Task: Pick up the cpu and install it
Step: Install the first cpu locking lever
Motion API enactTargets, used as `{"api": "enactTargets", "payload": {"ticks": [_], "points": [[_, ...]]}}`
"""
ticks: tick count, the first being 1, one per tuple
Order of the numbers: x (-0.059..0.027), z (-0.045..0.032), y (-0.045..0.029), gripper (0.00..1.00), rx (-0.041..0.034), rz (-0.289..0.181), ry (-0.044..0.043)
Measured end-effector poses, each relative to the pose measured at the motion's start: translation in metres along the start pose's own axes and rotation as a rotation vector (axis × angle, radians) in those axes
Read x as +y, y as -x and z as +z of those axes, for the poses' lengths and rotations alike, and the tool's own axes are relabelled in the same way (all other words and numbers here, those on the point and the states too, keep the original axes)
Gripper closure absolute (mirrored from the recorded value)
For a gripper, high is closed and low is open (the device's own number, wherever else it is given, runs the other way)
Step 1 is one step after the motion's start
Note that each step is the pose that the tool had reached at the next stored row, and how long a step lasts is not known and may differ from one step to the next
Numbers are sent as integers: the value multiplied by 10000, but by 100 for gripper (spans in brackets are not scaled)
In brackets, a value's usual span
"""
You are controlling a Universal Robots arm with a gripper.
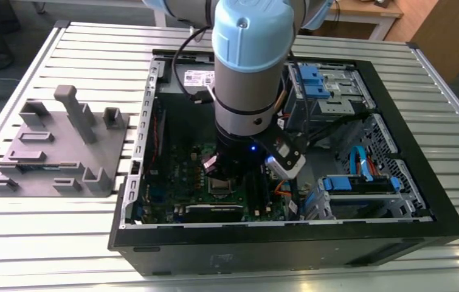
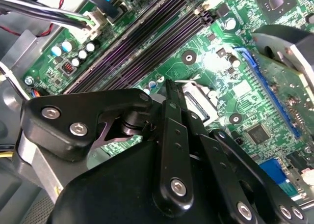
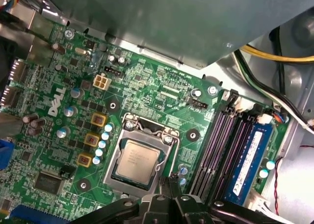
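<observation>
Right, the arm (image 1: 250, 67) reaches down into the open computer case (image 1: 294, 240), which sits on the slatted table (image 1: 67, 243) and takes up most of its half toward the exterior view's right. Room inside is tight: the case wall (image 1: 149, 109) stands on the exterior view's left of the wrist, drive bays with blue tabs (image 1: 318, 82) sit toward the far corner, and a blue-clipped bracket (image 1: 359, 185) sits toward the near corner. The grey plastic fixture (image 1: 59, 152) lies on the table outside the case, well apart, near the table's edge on the exterior view's left.

The cpu (image 3: 138, 160) is a flat square chip with a silvery top and a thin pale rim. It lies flat in the socket (image 3: 140, 157) on the green motherboard (image 3: 147, 81), with the metal socket frame (image 3: 164, 138) around it (frame looks closed down over the chip's edges). Black memory slots (image 3: 221, 140) run just beside the socket, and one blue memory stick (image 3: 248, 157) is seated past them.

The claw (image 3: 169, 184) sits low over the board at the near edge of the socket, fingertip (image 2: 169, 94) just beside the frame. It holds nothing. The jaws are shut.
</observation>
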State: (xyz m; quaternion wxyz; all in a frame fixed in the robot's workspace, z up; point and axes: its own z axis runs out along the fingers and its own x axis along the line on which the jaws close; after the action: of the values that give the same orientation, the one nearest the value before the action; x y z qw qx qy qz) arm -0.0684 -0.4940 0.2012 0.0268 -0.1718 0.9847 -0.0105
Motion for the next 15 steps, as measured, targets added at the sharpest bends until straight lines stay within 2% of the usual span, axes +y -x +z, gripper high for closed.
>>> {"api": "enactTargets", "payload": {"ticks": [15], "points": [[-57, 82, -21, 89, -1, 0, 1]]}}
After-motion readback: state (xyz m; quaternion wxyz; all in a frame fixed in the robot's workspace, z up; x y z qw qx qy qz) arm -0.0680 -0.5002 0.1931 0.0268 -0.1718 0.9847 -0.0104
